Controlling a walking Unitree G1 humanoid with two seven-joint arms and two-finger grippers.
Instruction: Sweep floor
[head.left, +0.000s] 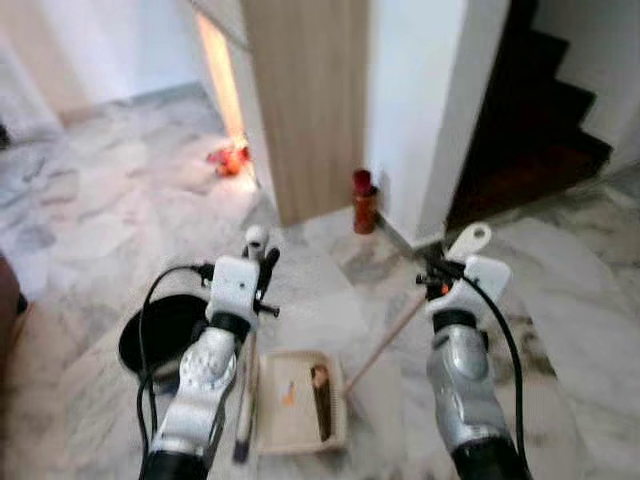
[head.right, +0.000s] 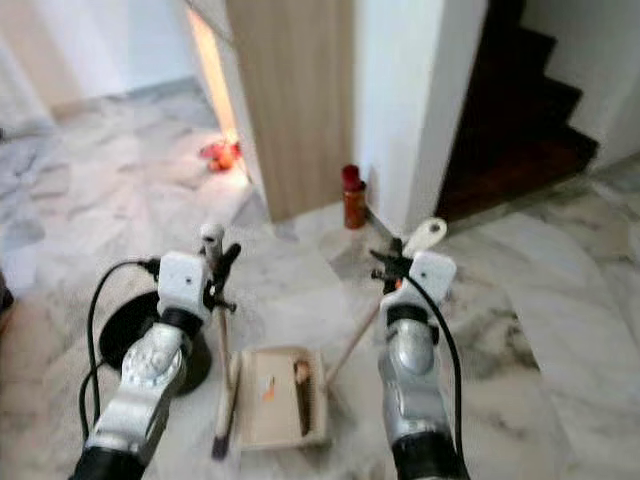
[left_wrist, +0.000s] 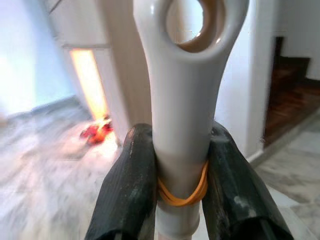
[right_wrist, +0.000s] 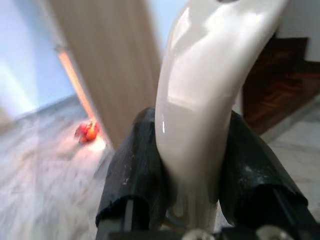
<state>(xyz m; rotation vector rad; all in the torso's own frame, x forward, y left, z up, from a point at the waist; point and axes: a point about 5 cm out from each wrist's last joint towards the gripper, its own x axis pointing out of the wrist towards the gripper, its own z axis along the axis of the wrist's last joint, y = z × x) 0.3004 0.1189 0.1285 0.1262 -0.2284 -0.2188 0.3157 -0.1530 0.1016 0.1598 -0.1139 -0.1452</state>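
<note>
The left claw (left_wrist: 182, 185) is clamping its two black fingers (left_wrist: 129, 190) tight against the white handle of the broom (head.left: 298, 402), just below the handle's round hanging hole, with an orange rubber band (left_wrist: 183, 192) wrapping the handle between the fingers. The handle is running down from the claw to the broom's dark bristles, left of the beige pan, which is lying flat on the marble floor (head.left: 110, 215) between the two silver arms and is carrying a dark strip and a small orange scrap inside. The right claw (right_wrist: 192, 180) is likewise closing its fingers (right_wrist: 132, 172) on the glossy white top of the dustpan's handle, whose wooden stick is slanting down from that claw toward the right edge of the dustpan. Just left of the dustpan, behind the left arm, a round black object (head.left: 160, 335) is sitting on the floor. Beyond the dustpan, a wooden panel (head.left: 310, 100) is standing upright, and a small red cylinder (head.left: 364, 203) is standing on the floor at its right corner, beside a white wall. Further beyond the dustpan and to its left, a red-orange item (head.left: 229, 158) is lying by the panel's lit edge. Well to the right of the dustpan, dark stairs (head.left: 535, 95) are rising.
</note>
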